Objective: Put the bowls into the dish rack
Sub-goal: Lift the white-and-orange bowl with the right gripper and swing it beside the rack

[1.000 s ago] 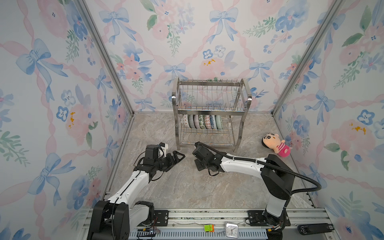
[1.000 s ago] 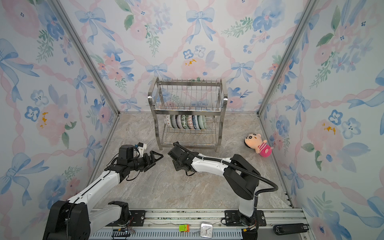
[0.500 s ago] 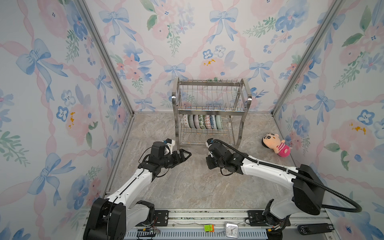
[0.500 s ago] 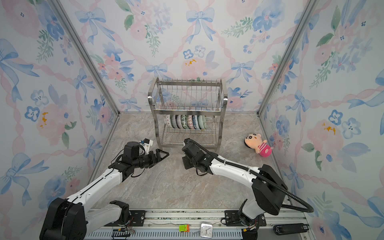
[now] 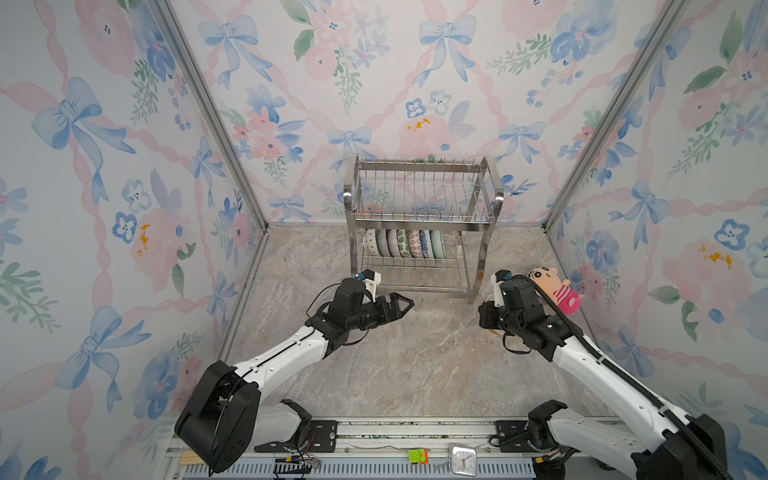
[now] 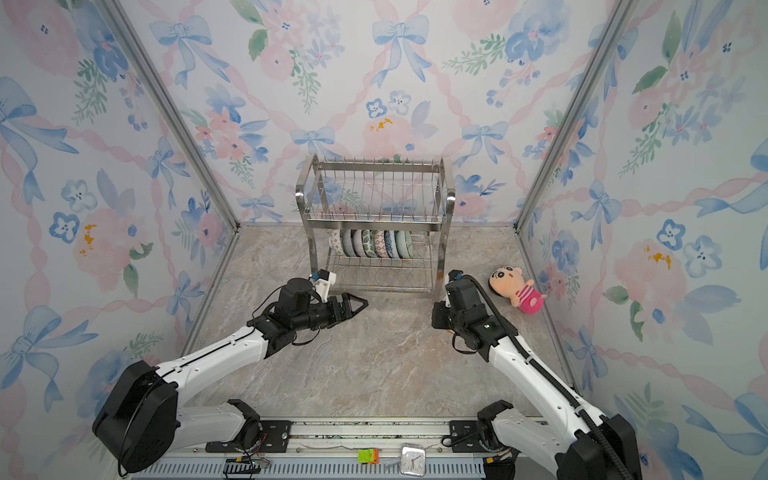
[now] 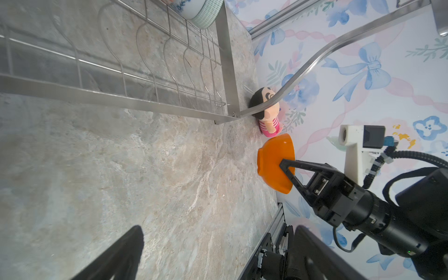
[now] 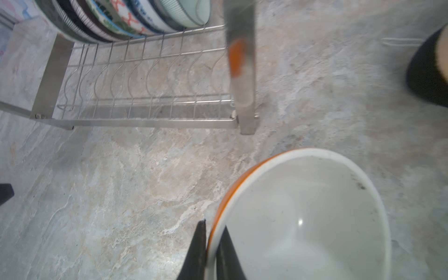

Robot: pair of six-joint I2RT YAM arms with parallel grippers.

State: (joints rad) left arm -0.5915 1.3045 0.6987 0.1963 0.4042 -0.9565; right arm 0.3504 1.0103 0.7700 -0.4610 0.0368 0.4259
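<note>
My right pincer (image 8: 213, 225), clamped on the rim of the orange bowl (image 8: 303, 213), has the dish rack (image 5: 417, 166) far and left; my left pincer (image 5: 404, 305) stands apart, empty.

The dish rack (image 5: 415, 220) is bright stainless steel, its wires and tube legs polished enough to mirror colours. The bowls (image 5: 405, 243) standing in it are glazed ceramic, smooth and glossy. The orange bowl (image 7: 271, 162) shines the same, with a highlight on its white inside. The table (image 5: 415, 357) has a stone-like, veined surface with a dull sheen. The doll (image 5: 559, 289) is soft plush cloth. The arm casings (image 5: 282, 353) are smooth white plastic, and the walls (image 5: 124, 166) look matt and printed.
</note>
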